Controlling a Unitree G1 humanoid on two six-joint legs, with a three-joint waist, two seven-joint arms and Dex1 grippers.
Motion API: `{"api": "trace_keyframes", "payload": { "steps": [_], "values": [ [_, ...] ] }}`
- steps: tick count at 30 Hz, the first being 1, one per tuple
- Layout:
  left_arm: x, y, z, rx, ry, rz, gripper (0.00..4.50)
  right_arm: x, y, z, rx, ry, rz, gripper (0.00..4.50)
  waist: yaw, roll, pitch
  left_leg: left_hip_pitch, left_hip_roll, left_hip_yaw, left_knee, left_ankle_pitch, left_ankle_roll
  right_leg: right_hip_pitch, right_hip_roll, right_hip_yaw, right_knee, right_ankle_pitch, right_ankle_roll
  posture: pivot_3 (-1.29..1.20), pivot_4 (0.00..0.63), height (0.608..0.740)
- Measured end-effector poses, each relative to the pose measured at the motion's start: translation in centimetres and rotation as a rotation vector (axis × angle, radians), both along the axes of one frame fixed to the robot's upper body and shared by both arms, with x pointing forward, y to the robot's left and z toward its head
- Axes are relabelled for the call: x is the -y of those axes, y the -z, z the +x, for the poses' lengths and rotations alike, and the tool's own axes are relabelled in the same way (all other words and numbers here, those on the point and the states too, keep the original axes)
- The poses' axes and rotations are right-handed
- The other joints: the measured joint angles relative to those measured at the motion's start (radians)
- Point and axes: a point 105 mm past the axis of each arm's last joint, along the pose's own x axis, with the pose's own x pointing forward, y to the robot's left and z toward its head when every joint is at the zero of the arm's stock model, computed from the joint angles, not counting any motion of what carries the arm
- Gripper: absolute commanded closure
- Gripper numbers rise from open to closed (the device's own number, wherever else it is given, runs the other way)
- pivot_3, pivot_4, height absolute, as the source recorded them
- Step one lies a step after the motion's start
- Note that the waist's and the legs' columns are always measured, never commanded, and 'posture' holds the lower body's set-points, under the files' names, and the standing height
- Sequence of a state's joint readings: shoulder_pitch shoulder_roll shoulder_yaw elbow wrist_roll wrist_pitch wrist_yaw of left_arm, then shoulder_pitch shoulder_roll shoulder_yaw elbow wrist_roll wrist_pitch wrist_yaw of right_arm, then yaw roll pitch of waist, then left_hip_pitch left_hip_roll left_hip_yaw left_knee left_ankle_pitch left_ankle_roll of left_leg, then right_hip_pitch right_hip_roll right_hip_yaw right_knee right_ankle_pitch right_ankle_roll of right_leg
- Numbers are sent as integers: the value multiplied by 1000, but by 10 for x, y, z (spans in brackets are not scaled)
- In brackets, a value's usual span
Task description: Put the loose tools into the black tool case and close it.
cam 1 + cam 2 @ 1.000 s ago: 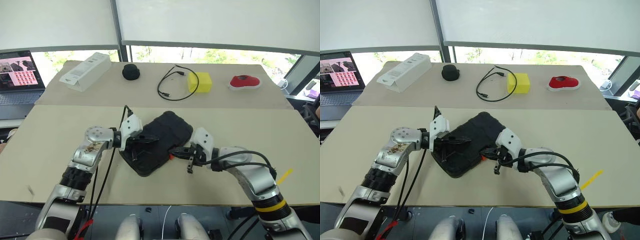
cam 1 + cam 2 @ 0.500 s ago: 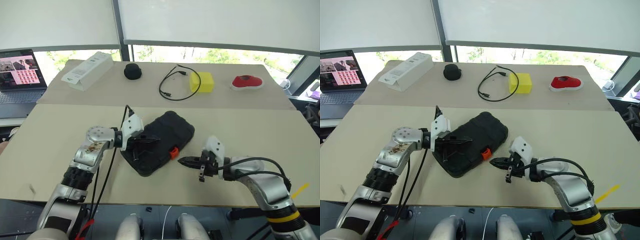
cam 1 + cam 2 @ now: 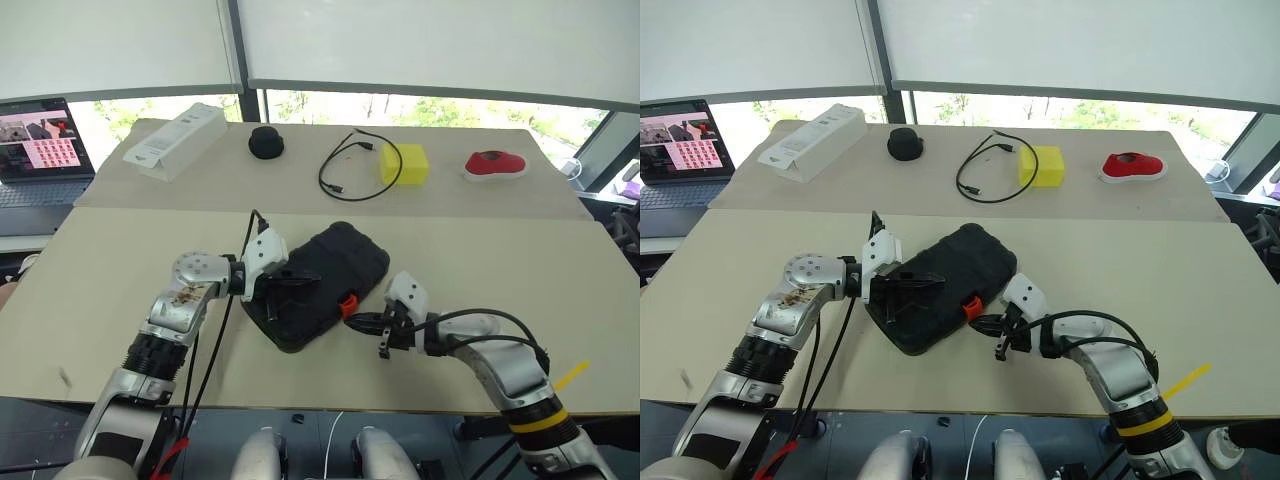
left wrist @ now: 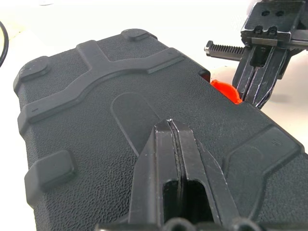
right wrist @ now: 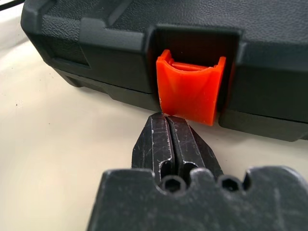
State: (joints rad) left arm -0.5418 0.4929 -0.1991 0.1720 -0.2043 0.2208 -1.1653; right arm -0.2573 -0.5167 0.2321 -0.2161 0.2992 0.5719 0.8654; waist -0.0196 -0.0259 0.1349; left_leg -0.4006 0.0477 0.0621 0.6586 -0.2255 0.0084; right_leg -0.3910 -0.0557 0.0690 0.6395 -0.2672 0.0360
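Black ribbed plastic, lid down: the wide clamshell tool case (image 3: 318, 283) lies skewed on the near beige table (image 3: 120, 260), between the two arms.

The rigid, textured shell looks stiff and moderately heavy, unlikely to flex or slip much; it is best pressed flat on the lid and worked at its small orange latch (image 5: 190, 88) on the front edge, which appears to stand out slightly, probably not snapped home. The left gripper (image 4: 172, 128), fingers clenched together and empty, rests on top of the lid as if pinning it. The right gripper (image 5: 168, 126), likewise pinched closed on nothing, has its tips just below the latch, close enough that contact cannot be ruled out.
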Motion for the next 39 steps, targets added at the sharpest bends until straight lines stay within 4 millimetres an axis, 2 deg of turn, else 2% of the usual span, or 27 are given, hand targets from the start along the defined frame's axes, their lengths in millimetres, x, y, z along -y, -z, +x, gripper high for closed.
{"api": "trace_keyframes", "payload": {
  "steps": [5,12,31,33,35,36,39],
  "values": [
    [0,0,0,0,1,1,4500,1,0,1,4,-5,-9,4482,0,0,0,0,0,0,0,0,0,0,0,0,0,0,0,0,150,740],
    [0,0,-1,-1,2,1,4500,15,-10,9,51,10,-69,4482,0,0,0,0,0,0,0,0,0,0,0,0,0,0,0,0,150,740],
    [-3,0,-2,3,-21,4,4500,-1,-2,14,-22,28,9,4482,-8,1,0,0,1,0,0,0,0,-1,1,0,1,0,0,0,150,740],
    [-7,-2,-4,-16,-47,-60,3982,2,-6,7,-14,10,20,4500,-11,1,0,-2,1,0,-1,0,0,-3,0,0,1,0,-1,0,150,740],
    [-11,-4,-8,-37,-66,-124,3450,4,-17,2,26,-9,54,3919,-17,1,1,-4,1,-1,-1,0,0,-4,1,0,1,0,-1,0,150,740],
    [-15,-6,-8,-37,-80,-151,3095,9,-24,1,52,-5,64,3799,-18,1,1,-5,1,-1,-2,0,0,-5,0,0,1,0,-1,0,150,740],
    [-26,-12,-10,-36,-130,-214,2041,24,-32,-6,82,13,79,2793,-21,0,1,-5,1,-1,-2,-2,0,-5,0,0,0,0,0,0,150,740]
  ]
}}
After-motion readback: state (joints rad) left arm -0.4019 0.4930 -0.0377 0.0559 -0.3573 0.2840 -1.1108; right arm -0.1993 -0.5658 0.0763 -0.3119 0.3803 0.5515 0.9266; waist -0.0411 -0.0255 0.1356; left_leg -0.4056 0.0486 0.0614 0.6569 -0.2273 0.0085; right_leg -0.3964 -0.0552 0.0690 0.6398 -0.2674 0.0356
